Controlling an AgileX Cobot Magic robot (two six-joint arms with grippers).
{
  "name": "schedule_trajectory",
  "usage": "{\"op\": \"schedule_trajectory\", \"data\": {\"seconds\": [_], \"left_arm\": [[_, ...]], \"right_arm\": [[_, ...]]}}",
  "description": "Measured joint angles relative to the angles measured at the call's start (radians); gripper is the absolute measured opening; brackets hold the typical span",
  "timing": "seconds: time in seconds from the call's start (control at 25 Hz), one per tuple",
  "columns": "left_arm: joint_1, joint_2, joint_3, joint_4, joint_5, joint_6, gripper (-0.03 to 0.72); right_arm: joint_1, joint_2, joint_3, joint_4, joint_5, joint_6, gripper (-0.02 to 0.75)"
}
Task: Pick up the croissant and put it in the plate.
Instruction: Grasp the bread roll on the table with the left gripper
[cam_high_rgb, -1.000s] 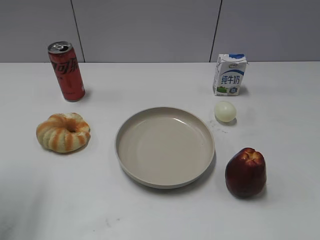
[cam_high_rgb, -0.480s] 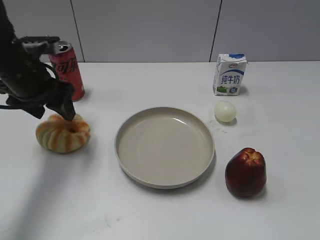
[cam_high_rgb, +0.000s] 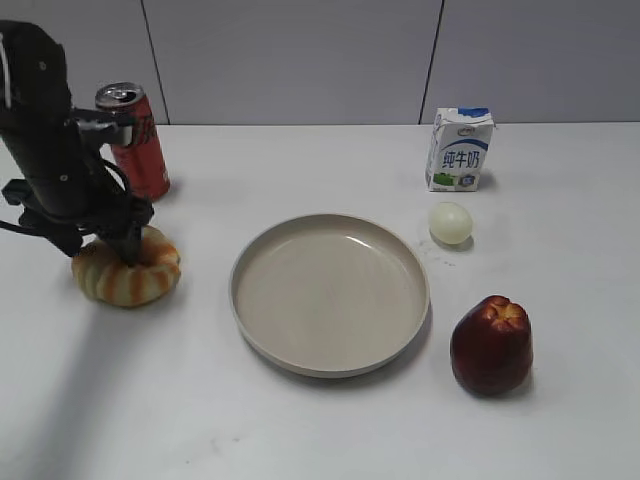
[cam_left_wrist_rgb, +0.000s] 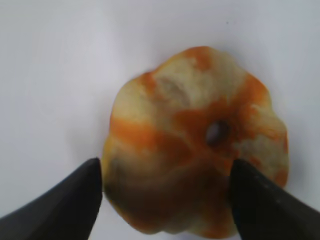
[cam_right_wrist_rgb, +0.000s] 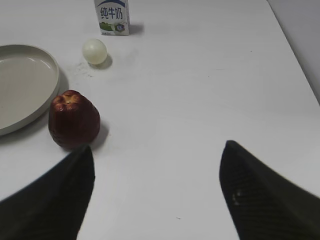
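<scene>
Beige and wide, the plate (cam_high_rgb: 330, 293) sits mid-table, to the right of the croissant (cam_high_rgb: 127, 267), which rests on the table, unlifted. Directly above the croissant hangs the left gripper (cam_left_wrist_rgb: 165, 187), its 2 fingers (cam_left_wrist_rgb: 70, 200) spread apart and flanking the roll's near half. Being far nearer than the right gripper (cam_right_wrist_rgb: 155, 192), which hangs spread beyond the apple (cam_right_wrist_rgb: 74, 119), it looks set to grasp.
</scene>
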Motion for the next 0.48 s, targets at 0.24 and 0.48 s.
{"op": "schedule_trajectory", "data": {"seconds": [0.24,0.48], "left_arm": [[0.000,0.065,-0.014,-0.012,0.002,-0.001,0.594],[0.000,0.069,-0.016,-0.022,0.003,-0.005,0.368]], "right_arm": [[0.000,0.000,0.000,0.000,0.000,0.000,0.588],[0.000,0.000,0.000,0.000,0.000,0.000,0.588]]}}
